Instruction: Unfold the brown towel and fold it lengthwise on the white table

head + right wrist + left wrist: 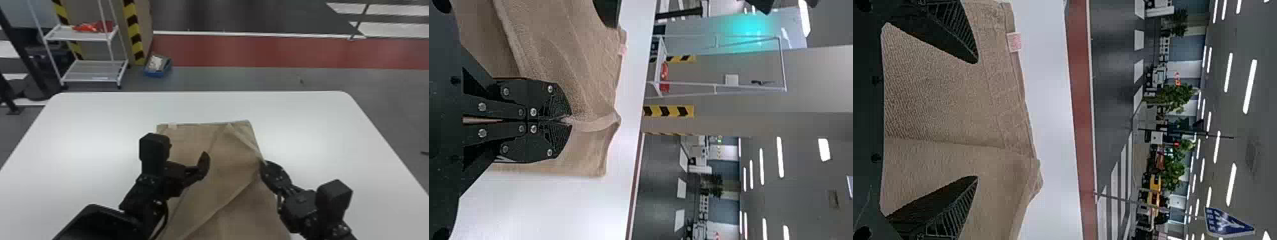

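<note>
Beyond the far left corner of the white table (319, 124) stands one wheeled rack (94, 71); to its right on the floor is one blue box (154, 74).

Nearer, the left gripper (977, 120), one of two, has its fingers spread over the towel's left part, gripping nothing. A single pale tag (172, 125) marks the towel's far edge on that side.

The one brown towel (223, 166) lies mid-table, its far end short of the table's far edge and well in from both far corners. It looks still folded over, not yet opened out: a layer crosses it on a slant and a narrow strip is turned at its far right. The lengthwise fold seems not yet begun; opening the towel out, squaring the edges and flattening remain.

On its right side, the right gripper (571, 120) is pressed together, pinching the towel's edge.
</note>
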`<action>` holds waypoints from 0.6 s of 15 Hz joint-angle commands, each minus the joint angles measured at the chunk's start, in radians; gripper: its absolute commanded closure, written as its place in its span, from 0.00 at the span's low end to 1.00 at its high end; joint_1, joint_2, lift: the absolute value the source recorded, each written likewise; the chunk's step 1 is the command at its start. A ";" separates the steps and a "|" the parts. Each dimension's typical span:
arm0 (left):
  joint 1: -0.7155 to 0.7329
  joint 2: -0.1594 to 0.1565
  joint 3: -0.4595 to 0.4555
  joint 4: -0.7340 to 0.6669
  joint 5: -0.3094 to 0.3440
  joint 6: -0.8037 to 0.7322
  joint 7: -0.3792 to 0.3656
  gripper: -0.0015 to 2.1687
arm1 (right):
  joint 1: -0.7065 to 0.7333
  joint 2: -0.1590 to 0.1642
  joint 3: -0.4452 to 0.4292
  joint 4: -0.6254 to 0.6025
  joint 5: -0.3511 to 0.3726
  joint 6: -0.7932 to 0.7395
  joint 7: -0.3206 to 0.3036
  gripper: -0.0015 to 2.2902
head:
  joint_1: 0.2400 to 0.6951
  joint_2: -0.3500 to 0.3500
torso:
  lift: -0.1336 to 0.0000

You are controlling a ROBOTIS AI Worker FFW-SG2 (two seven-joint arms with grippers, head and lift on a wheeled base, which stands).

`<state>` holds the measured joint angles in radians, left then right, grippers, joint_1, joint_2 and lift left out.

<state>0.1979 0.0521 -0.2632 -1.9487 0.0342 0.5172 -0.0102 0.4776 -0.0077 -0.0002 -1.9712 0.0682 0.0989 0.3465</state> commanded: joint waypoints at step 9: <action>-0.022 0.000 0.021 0.022 -0.008 -0.015 0.019 0.02 | -0.119 -0.017 -0.675 -0.005 -0.228 0.177 0.091 0.65 | 1.00 0.02 | 0.08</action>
<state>0.1795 0.0521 -0.2401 -1.9299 0.0269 0.5025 0.0092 0.4095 -0.0192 -0.5778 -2.0106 -0.1500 0.2355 0.4261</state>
